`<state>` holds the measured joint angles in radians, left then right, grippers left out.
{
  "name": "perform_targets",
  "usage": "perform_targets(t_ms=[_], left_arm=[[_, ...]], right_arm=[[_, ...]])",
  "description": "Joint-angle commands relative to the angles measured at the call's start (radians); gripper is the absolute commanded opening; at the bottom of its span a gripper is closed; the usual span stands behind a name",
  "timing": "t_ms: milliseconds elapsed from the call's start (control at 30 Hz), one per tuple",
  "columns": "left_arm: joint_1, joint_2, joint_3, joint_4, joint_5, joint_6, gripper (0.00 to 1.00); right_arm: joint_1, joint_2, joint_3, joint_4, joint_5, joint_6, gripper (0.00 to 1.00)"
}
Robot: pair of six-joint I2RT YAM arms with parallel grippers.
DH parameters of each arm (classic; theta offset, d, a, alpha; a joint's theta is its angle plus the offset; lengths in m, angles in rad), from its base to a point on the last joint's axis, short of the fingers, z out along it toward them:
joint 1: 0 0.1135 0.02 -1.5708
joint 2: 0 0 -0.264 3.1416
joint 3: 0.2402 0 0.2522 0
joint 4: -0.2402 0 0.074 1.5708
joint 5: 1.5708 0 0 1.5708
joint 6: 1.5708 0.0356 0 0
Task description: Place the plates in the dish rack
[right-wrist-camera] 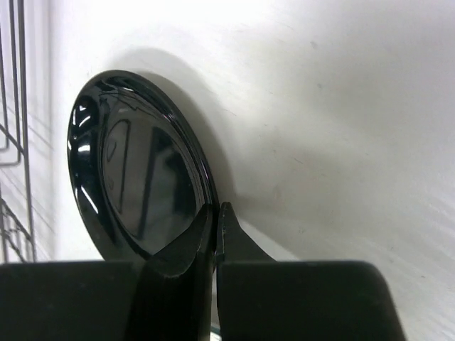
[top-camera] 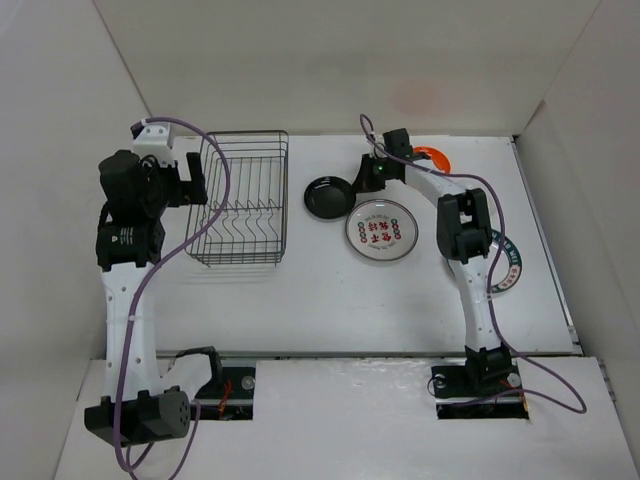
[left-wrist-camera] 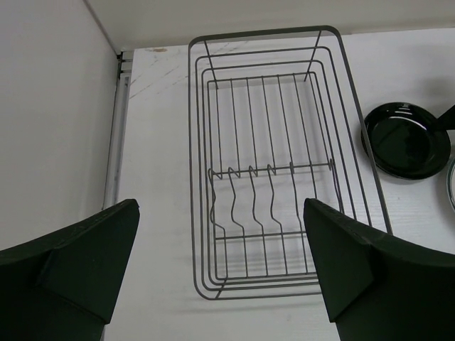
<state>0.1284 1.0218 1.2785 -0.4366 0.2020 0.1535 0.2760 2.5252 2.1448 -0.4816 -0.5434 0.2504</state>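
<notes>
The dark wire dish rack [top-camera: 245, 200] stands at the back left with nothing in it. To its right lies the small black plate [top-camera: 328, 196]. My right gripper [top-camera: 358, 178] is at that plate's right edge. In the right wrist view the gripper [right-wrist-camera: 216, 211] is shut on the black plate's [right-wrist-camera: 135, 177] rim, one finger on each side. The white plate with red characters [top-camera: 381, 231] lies just right of it. The orange plate [top-camera: 433, 155] shows behind the right arm. My left gripper [left-wrist-camera: 220, 263] hangs open high up by the left side of the rack [left-wrist-camera: 277, 177], holding nothing.
A white plate with a green patterned rim [top-camera: 507, 268] lies at the right, partly under the right arm. White walls close in the table at the back and on both sides. Rack wires [right-wrist-camera: 14, 106] show at the left edge of the right wrist view.
</notes>
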Motion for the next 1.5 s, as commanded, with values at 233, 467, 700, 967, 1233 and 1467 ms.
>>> perform_targets(t_ms=[233,467,700,967,1233,1467], left_arm=[[0.002,0.138,0.088,0.073,0.039,-0.014,1.00],[0.002,0.247,0.211,0.073,0.261,-0.014,1.00],[-0.081,0.380,0.329,0.010,0.589,0.043,1.00],[-0.122,0.500,0.384,0.032,0.738,-0.014,1.00],[-0.122,0.560,0.394,0.021,0.813,-0.035,0.51],[-0.122,0.560,0.394,0.001,0.864,-0.035,0.09]], right_arm=[[-0.018,-0.192,-0.106,0.372,0.137,0.348,0.00],[-0.009,-0.411,-0.304,0.514,0.212,0.348,0.00],[0.095,-0.609,-0.453,0.591,0.071,0.239,0.00],[0.187,-0.737,-0.580,0.768,-0.052,0.193,0.00],[0.206,-0.747,-0.603,0.845,-0.113,0.251,0.00],[0.224,-0.729,-0.582,0.845,-0.092,0.251,0.00]])
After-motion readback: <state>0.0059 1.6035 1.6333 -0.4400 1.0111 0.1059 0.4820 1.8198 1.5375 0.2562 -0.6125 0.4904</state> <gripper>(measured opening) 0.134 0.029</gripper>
